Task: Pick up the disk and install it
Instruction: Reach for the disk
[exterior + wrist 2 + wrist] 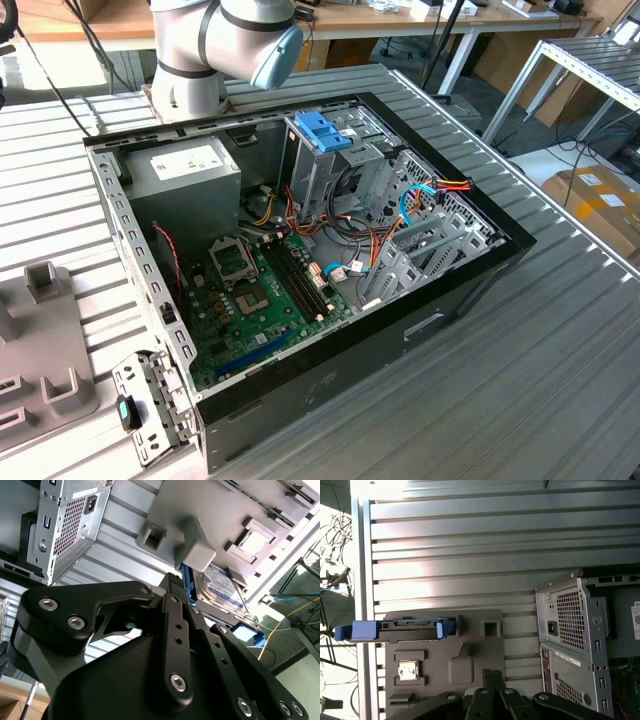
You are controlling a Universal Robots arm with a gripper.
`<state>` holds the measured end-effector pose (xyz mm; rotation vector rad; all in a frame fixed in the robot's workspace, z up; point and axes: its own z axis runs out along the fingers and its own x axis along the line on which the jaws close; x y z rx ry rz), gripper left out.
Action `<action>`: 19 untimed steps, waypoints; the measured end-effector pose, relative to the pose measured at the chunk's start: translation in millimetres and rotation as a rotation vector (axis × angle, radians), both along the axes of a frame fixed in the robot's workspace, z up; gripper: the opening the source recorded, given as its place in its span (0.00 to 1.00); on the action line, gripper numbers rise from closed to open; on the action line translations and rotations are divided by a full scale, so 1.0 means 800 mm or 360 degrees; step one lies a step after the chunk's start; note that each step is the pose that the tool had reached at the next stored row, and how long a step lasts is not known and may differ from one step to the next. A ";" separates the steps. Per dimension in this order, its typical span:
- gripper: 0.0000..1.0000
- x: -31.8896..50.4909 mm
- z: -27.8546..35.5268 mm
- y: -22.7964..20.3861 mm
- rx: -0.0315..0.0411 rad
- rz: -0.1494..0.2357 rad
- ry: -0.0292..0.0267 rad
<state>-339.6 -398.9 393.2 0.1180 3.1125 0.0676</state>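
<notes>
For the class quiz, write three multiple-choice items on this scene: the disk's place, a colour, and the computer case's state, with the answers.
1. Where does the disk lie? A in the grey tray; B in the drive cage; C on the floor.
2. What colour are its side rails? A red; B blue; C green.
3. The computer case is: A lidded; B open; C upside down.
Answers: 1 A, it rests in the tray beside the case; 2 B, blue strips flank it; 3 B, the motherboard shows.

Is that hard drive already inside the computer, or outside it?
Outside: the disk sits at the grey holder plate on the table, beside the computer case.
</notes>
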 end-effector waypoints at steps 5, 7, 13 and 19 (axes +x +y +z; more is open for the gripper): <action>0.11 -0.008 0.0000 0.0000 0.0000 0.0000 -0.00001; 0.11 -0.013 0.0000 0.0000 0.0000 0.0000 -0.00001; 0.11 -0.017 0.0000 0.0000 0.0000 0.0000 0.00000; 0.11 -0.020 0.0000 0.0000 0.0000 0.0000 -0.00001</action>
